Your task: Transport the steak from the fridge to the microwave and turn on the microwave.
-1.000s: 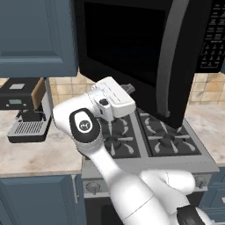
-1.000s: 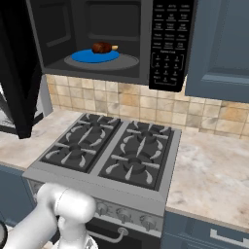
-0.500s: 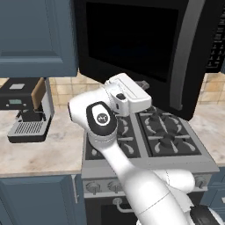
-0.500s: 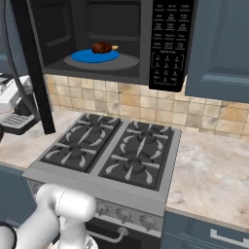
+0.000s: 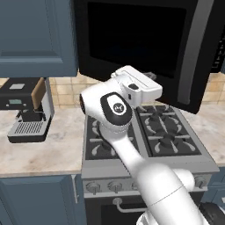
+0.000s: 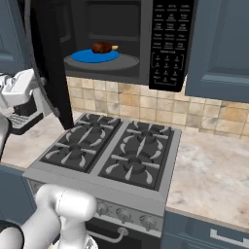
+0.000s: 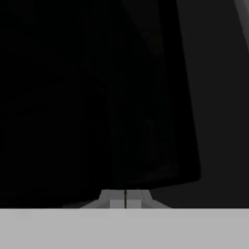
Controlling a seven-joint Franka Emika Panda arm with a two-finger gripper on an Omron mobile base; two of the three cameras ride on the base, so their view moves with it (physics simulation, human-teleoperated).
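Hand view: we find the gripper (image 7: 125,198) fingers pressed together, holding nothing.
Contact: tips against the microwave (image 5: 145,41) door.

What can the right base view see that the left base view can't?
The right base view looks inside the microwave: the steak lies on a blue plate, and the button panel is beside them. The left base view faces the outside of the half-open door, with the shut tool pushing against it, and a coffee machine on the counter. Both share the stove and the tiled wall.
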